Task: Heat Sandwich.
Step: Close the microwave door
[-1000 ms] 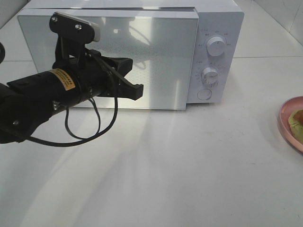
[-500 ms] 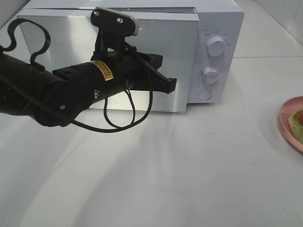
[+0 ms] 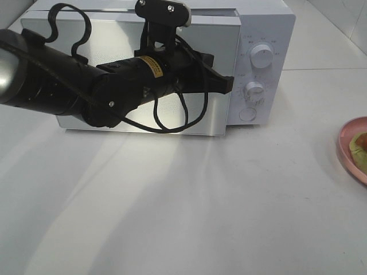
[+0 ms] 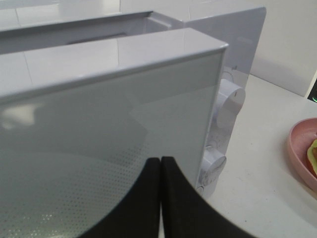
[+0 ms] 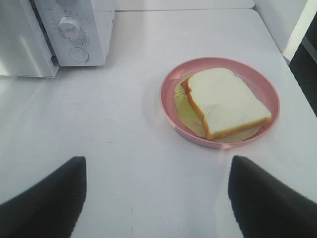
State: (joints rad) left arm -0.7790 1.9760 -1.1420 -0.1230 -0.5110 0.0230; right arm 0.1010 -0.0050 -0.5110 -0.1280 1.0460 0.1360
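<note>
The white microwave point(image 3: 275, 23) stands at the back, with its mirrored door point(image 3: 212, 112) facing me. My left gripper point(image 3: 226, 83) is shut and empty, with its tips at the door's right edge, near the control panel. In the left wrist view the two black fingers point(image 4: 148, 198) are pressed together in front of the door point(image 4: 99, 124), and a gap shows between the door's top and the body. The sandwich point(image 5: 225, 101) lies on the pink plate point(image 5: 218, 143), far right on the table point(image 3: 361, 146). My right gripper point(image 5: 156, 198) is open and hovers short of the plate.
Two white knobs point(image 3: 262, 56) point(image 3: 254, 90) and a round button point(image 3: 248, 114) sit on the microwave's right panel. The left arm's black cable point(image 3: 172, 123) hangs in a loop in front of the door. The white table point(image 3: 200, 200) stretches out in front.
My left arm has swung right across the microwave door, and the shut gripper has moved from the door's middle to its right edge. The plate has not moved.
</note>
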